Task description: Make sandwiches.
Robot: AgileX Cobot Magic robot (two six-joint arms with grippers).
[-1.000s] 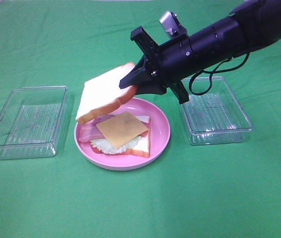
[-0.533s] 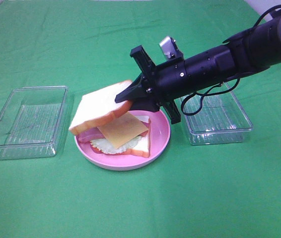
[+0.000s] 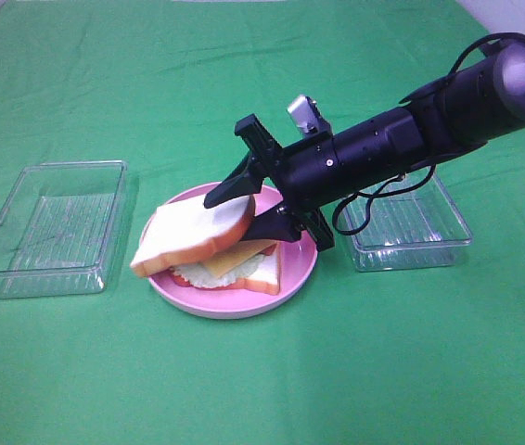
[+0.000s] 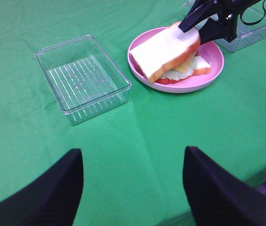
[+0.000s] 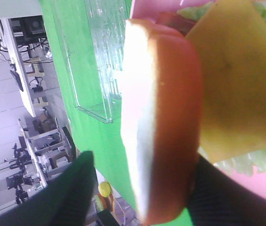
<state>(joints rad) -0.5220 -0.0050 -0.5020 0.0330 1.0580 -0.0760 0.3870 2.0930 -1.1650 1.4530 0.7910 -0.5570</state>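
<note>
The step in hand is placement of the top bread slice (image 3: 193, 236), the closing layer of the sandwich. The right gripper (image 3: 242, 206) reaches over the pink plate (image 3: 301, 258) with its jaws apart, one finger above and one below the near edge of the slice. The slice sits between the jaws, tilted, its far end resting on the stack; whether the fingers touch the crust cannot be told, but the gap appears wider than the slice, so the grip is judged released. Directly beneath the jaws lies the rest of the stack: cheese slice (image 3: 233, 258), lettuce (image 3: 209, 270), bacon (image 3: 185, 279) and the bottom bread slice (image 3: 264, 274), all on the plate. The left gripper (image 4: 133, 186) hangs well apart from the plate with its jaws wide and nothing between them. The next move calls for drawing the right gripper straight back along the finger line, so that the lower finger slides out without dragging the cheese or tipping the top slice off the stack. Count: two bread slices, one cheese slice, one patch of lettuce, bacon (number of strips not discernible), one plate, two clear trays (image 3: 49, 227) (image 3: 406, 222), one on each side of the plate.
</note>
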